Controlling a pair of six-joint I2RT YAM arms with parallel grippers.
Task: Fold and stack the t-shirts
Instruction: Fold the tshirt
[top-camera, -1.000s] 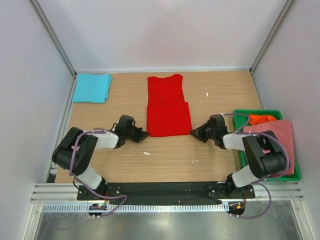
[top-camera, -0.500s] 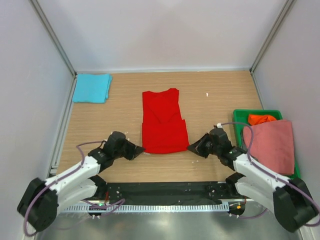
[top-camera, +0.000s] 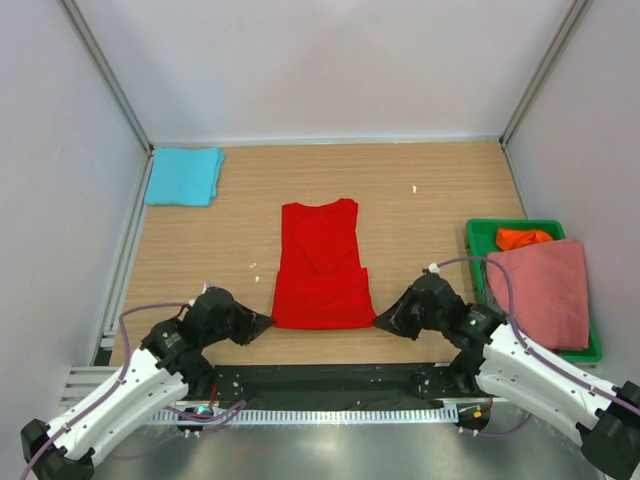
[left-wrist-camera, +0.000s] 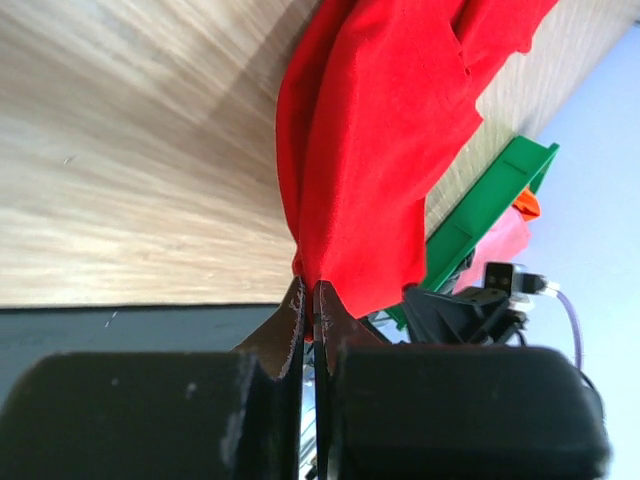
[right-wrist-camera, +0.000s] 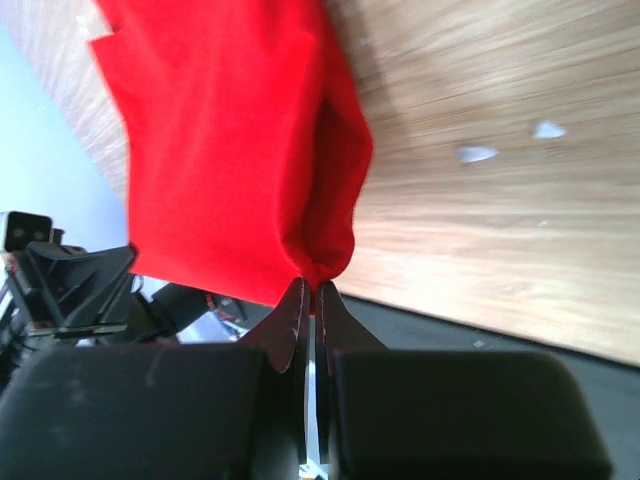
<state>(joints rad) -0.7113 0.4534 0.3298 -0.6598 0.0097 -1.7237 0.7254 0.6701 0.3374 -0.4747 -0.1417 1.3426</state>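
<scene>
A bright red t-shirt lies partly folded in the middle of the table, its near edge close to the front. My left gripper is shut on the shirt's near left corner, and my right gripper is shut on its near right corner. Both wrist views show the red cloth pinched between the fingertips and lifted a little off the wood. A folded turquoise t-shirt rests at the far left corner. A salmon pink t-shirt and an orange one lie in the green crate.
The green crate stands at the right edge, close behind my right arm. The black base rail runs along the near edge just below the red shirt. Small white scraps lie on the wood.
Both grippers have drawn the red shirt toward the near edge, keeping hold of its corners. Both arms have stretched low and outward.
</scene>
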